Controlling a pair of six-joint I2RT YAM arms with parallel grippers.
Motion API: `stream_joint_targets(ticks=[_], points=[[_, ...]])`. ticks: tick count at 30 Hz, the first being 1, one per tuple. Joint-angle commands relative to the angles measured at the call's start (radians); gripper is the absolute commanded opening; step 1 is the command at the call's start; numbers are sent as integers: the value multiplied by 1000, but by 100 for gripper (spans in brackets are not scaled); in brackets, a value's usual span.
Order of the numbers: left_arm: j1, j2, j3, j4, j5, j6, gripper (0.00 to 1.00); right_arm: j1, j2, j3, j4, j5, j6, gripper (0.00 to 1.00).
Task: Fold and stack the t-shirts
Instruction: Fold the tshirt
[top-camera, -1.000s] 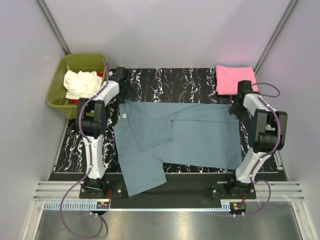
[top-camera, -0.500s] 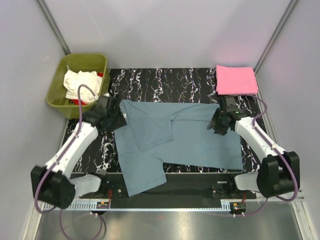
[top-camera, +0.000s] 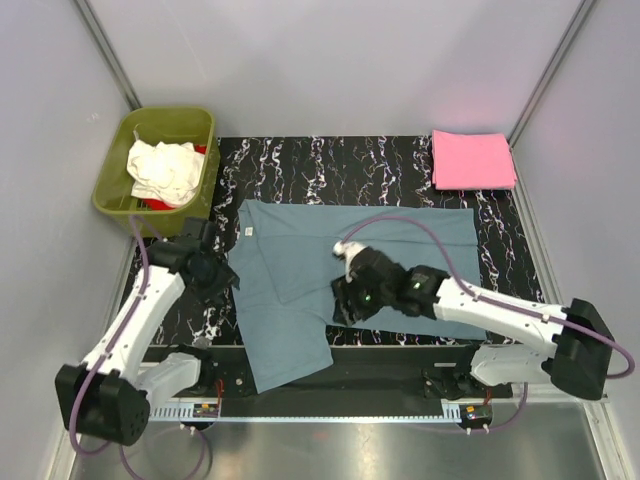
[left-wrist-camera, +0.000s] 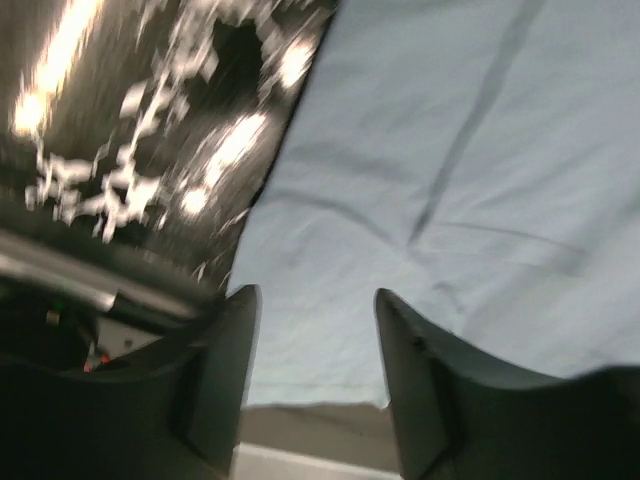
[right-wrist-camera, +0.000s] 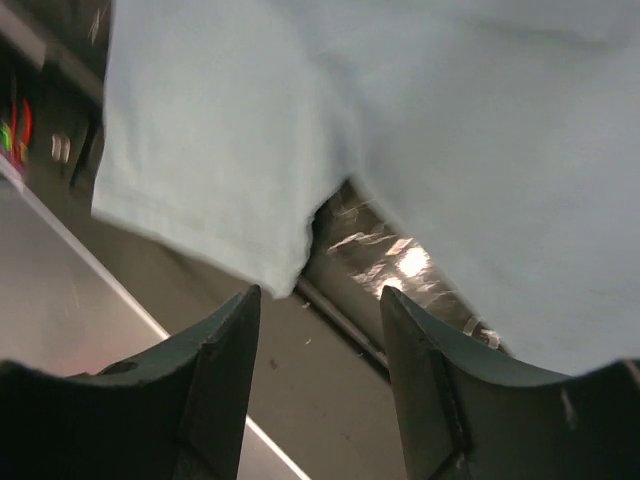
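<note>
Pink t-shirt (top-camera: 472, 160), top view only

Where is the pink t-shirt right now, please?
In the top view, the pink t-shirt lies folded at the far right corner of the table, just beyond the blue-grey t-shirt.

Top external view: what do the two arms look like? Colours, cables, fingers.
The left arm and the right arm match: white links between chunky black joint housings, on black bases. A purple cable runs along each arm in loose loops. In the wrist views the fingers are dark, broad and smooth, tapering to rounded tips.
</note>
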Motion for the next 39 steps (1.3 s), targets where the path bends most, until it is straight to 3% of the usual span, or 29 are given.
stream_joint_targets(ticks=[1, 3, 7, 11, 12, 15, 18, 26, 30, 33, 37, 39], points=[[5, 5, -122, -132, 127, -115, 49, 174, 38, 5, 96, 93, -105, 59], [5, -75, -198, -100, 181, -184, 49, 269, 62, 4, 174, 139, -125, 59], [36, -182, -155, -84, 68, -214, 58, 389, 186, 62, 293, 168, -223, 58], [184, -51, -49, -86, 59, -70, 60, 517, 361, 183, 328, 210, -358, 58], [285, -11, -5, -81, 77, 20, 59, 533, 402, 215, 322, 208, -401, 57], [446, 124, 91, -78, 189, 163, 56, 577, 533, 303, 337, 222, -450, 56], [536, 169, 171, -77, 270, 208, 56, 587, 626, 365, 371, 196, -495, 55], [553, 134, 229, -37, 267, 128, 54, 633, 745, 447, 385, 135, -504, 54], [554, 111, 251, -31, 172, 121, 56, 640, 769, 448, 402, 124, -486, 52], [556, 118, 242, -32, 177, 121, 56, 645, 779, 439, 405, 119, -475, 45], [556, 134, 221, -6, 174, 125, 56, 645, 769, 429, 423, 203, -472, 1], [556, 123, 209, 12, 145, 134, 56, 644, 742, 419, 428, 263, -469, 0]])
